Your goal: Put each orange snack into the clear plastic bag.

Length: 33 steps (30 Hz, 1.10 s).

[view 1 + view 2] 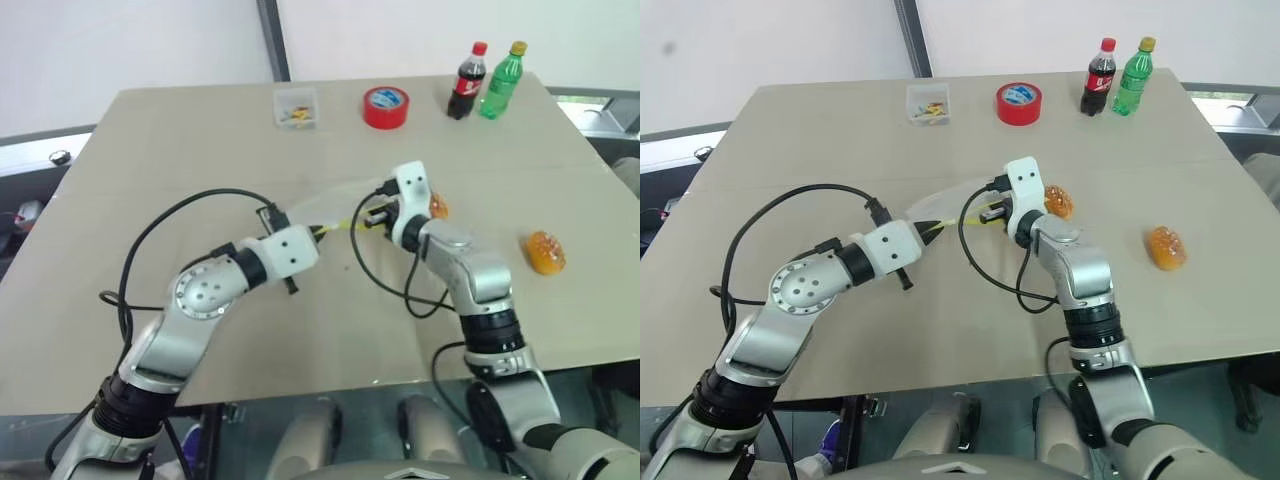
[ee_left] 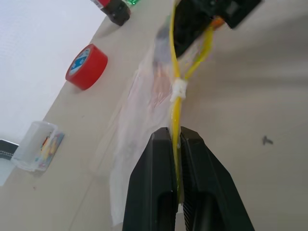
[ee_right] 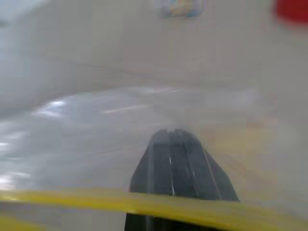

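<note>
Clear plastic bag (image 2: pixel 144 96): floppy, transparent, yellow closure strip pinched.

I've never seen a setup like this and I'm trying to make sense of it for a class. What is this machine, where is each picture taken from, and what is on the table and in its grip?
It is a humanoid robot with two arms, each ending in a gripper of two black fingers. Two pictures come from cameras on its head, looking down over the arms. The other two come from a camera on each wrist, looking along that gripper's fingers.

The left gripper is shut on the yellow closure strip of the clear plastic bag. The right gripper is also shut and has its fingers inside the bag's mouth.

On the beige table lie two orange snacks: one just behind the right gripper, one further right. Along the far edge stand a small clear box, a red tape roll, a cola bottle and a green bottle.
</note>
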{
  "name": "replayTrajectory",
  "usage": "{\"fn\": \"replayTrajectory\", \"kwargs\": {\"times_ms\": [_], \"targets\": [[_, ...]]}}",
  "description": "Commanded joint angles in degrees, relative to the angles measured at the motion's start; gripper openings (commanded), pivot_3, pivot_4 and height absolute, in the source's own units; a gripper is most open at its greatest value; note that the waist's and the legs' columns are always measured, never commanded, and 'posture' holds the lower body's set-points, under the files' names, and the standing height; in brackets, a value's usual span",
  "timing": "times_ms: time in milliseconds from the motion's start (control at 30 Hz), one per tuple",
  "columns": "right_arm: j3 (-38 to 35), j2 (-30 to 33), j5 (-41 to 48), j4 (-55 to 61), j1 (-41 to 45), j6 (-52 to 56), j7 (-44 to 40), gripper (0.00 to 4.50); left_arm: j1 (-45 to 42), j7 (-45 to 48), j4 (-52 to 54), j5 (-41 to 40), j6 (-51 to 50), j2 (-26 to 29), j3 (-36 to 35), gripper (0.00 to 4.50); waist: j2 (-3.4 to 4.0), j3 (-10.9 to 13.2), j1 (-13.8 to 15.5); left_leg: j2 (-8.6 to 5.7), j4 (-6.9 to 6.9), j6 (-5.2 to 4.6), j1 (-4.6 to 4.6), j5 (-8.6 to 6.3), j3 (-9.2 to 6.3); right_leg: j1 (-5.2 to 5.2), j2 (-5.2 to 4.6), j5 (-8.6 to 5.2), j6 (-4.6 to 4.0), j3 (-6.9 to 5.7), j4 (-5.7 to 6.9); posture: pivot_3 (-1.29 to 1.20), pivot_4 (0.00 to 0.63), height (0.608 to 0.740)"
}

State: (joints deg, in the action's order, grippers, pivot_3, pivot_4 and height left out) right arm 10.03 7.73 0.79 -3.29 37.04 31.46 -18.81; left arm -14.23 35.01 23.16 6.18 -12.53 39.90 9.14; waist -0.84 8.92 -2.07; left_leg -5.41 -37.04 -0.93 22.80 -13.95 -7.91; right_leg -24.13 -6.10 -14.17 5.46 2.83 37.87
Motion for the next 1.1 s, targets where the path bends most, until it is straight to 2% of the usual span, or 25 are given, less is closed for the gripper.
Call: {"fn": "replayTrajectory", "kwargs": {"times_ms": [33,167,267,400,567,600,700,767,900,1100], "targets": [[10.3,6.6,-11.5,-1.8,1.1,-18.8,-2.1,0.04,0.0,1.4,-0.8,-0.6,3.5,0.5,-1.6,0.0,0.0,0.0,-0.3,0.01,0.0,0.0,0.0,0.0,0.01,0.0,0.01,0.0,0.0,0.0,0.01,0.0,0.15,0.74],[17.9,11.5,-20.3,-5.6,2.8,-30.0,-3.8,0.04,-0.4,1.9,-2.1,-1.0,4.3,0.4,-2.4,0.0,0.0,0.0,-1.1,0.15,0.07,0.01,-0.04,0.01,0.05,-0.02,0.13,0.0,0.0,0.02,0.07,0.0,0.15,0.74],[19.8,12.2,-24.1,-9.4,3.9,-33.3,-3.5,0.04,-0.9,1.7,-2.7,-0.7,5.0,0.1,-2.5,0.0,0.0,0.0,-1.3,0.16,0.05,0.01,-0.04,0.01,0.05,-0.01,0.14,0.0,0.0,0.04,0.07,0.0,0.15,0.74],[19.9,12.9,-28.0,-12.0,5.2,-35.4,-2.6,1.77,-0.8,1.3,-2.9,-0.6,4.8,-0.1,-3.3,0.0,-0.01,0.0,-0.9,0.12,0.0,0.01,-0.02,0.01,0.04,0.03,0.11,0.0,0.0,0.04,0.02,0.0,0.15,0.74],[18.7,13.5,-29.6,-11.8,4.9,-36.8,-2.9,4.29,-0.8,0.6,-3.4,-0.4,3.6,-0.5,-4.3,0.0,-0.01,0.0,-0.5,0.13,0.01,0.01,-0.02,0.01,0.02,0.03,0.13,0.0,-0.01,0.03,0.03,0.0,0.15,0.74],[18.2,13.7,-29.6,-11.3,4.6,-36.9,-2.8,4.45,-1.1,0.1,-3.7,0.0,2.7,-0.7,-4.5,0.0,-0.01,0.0,-0.5,0.13,0.01,0.01,-0.02,0.01,0.02,0.03,0.13,0.0,0.0,0.03,0.03,0.0,0.15,0.74],[14.8,12.1,-25.2,-9.3,3.0,-34.0,-4.0,4.45,-2.1,-1.9,-4.8,1.6,-0.7,-1.2,-4.9,0.0,-0.01,0.0,-0.3,0.12,0.0,0.01,-0.02,0.01,0.01,0.04,0.13,0.0,0.0,0.03,0.03,0.0,0.15,0.74],[11.1,10.4,-18.4,-5.5,1.5,-29.0,-8.1,4.45,-2.9,-3.4,-5.9,2.7,-2.4,-1.5,-5.3,0.0,-0.01,0.0,-0.3,0.12,0.0,0.01,-0.02,0.01,-0.01,0.05,0.13,0.0,0.0,0.01,0.04,0.0,0.15,0.74],[4.4,11.2,-9.7,0.8,0.5,-21.1,-14.1,4.45,-5.0,-5.1,-8.1,4.1,-3.9,-1.7,-5.8,0.0,-0.01,0.0,-0.3,0.12,-0.02,0.01,-0.01,0.0,0.01,0.06,0.12,0.0,0.0,0.03,0.03,0.0,0.15,0.74],[-4.7,11.3,-5.8,-8.0,2.5,-8.6,-9.6,4.45,-5.7,-5.5,-8.5,4.0,-5.2,-2.0,-6.5,0.0,-0.01,0.0,-0.1,0.09,-0.05,0.0,-0.02,0.0,-0.04,0.12,0.09,0.0,0.0,-0.04,0.02,0.0,0.15,0.74]]}}
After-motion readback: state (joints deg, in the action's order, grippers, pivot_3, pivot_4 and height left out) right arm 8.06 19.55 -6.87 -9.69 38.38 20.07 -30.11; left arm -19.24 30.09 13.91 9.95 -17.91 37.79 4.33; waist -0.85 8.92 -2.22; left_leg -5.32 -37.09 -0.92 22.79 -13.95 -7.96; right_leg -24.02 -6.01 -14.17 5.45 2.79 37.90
